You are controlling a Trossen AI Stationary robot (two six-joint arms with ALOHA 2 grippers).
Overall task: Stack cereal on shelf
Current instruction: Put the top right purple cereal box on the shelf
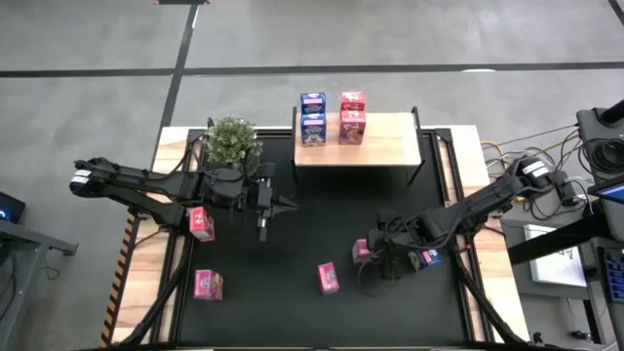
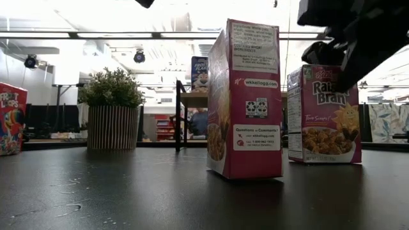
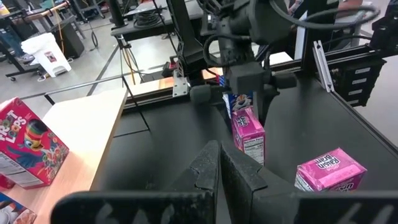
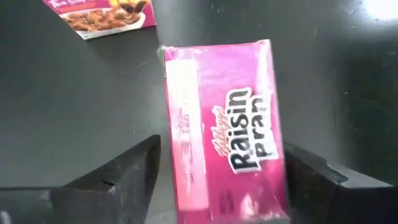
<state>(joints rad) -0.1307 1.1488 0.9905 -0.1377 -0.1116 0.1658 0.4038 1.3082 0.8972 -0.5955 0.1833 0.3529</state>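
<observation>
A pink Raisin Bran cereal box (image 4: 224, 130) stands upright on the black table at right of centre (image 1: 363, 251). My right gripper (image 4: 222, 155) is open just above it, pointing steeply down, one finger on either side of the box's top, close to it. In the low view that gripper (image 2: 348, 57) hangs over the same box (image 2: 323, 115). My left gripper (image 1: 263, 203) is shut and held above the table near the plant, holding nothing. The shelf (image 1: 385, 146) at the far edge carries blue boxes (image 1: 313, 119) and red boxes (image 1: 352, 117).
Another pink box (image 1: 328, 278) stands nearer the front edge, a pink one (image 1: 208, 284) at front left, a red one (image 1: 202, 222) under the left arm, and a blue one (image 1: 429, 258) under the right arm. A potted plant (image 1: 232, 139) stands left of the shelf.
</observation>
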